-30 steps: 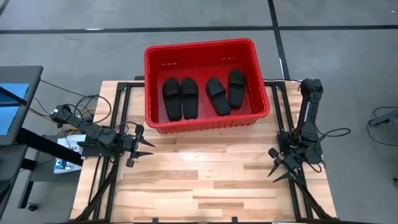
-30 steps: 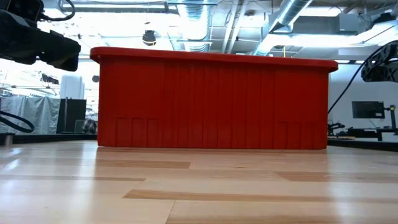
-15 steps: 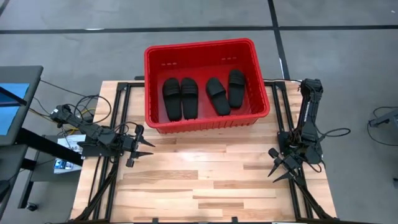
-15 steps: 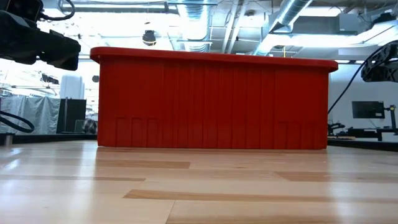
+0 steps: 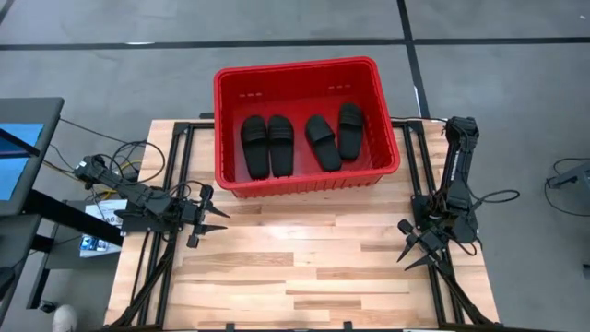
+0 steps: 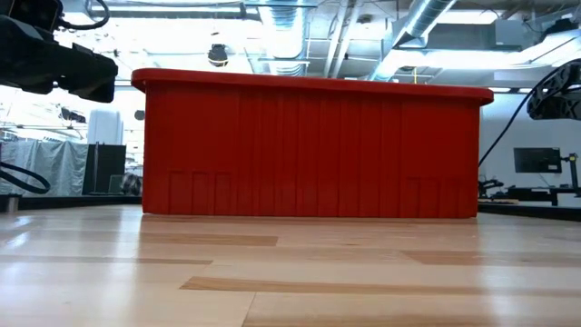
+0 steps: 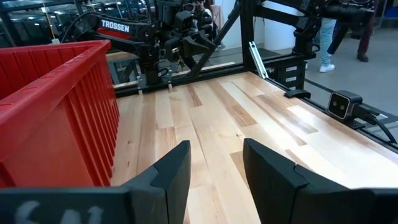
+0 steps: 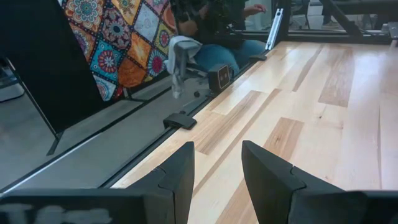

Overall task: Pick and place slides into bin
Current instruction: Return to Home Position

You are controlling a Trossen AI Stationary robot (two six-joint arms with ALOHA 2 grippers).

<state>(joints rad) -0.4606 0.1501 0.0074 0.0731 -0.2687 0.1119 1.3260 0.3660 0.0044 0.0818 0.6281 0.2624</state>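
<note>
High view: four slides [image 5: 280, 145] lie in the bin [image 5: 304, 188], both arms clear of it

All four black slides rest on the red bin's floor with their straps up, in two pairs. One pair lies side by side in the left half. The other lies in the right half, its two slides slightly staggered and angled, with a strip of red floor between the pairs. The bin stands at the far side of the wooden bench [image 5: 304, 277], and its far part reaches out past the bench edge over the grey floor [image 5: 111, 83]. In the low view the bin's ribbed front wall fills the middle and hides the slides.

The left end effector [image 5: 219, 221] hangs over the bench's left side, near the bin's front left corner but apart from it, pointing toward the middle of the bench. In the left wrist view its two dark fingers [image 7: 177, 171] stand spread, holding nothing, with bare wood between them.

The right end effector [image 5: 407, 261] sits over the bench's right side, well apart from the bin. In the right wrist view its fingers [image 8: 177, 171] are likewise parted and empty above bare planks.

A shoe [image 5: 63, 318] shows on the floor off the bench's near left corner. The right wrist view shows a seated person [image 8: 227, 53] beside a patterned cloth [image 8: 115, 43] beyond the bench.
</note>
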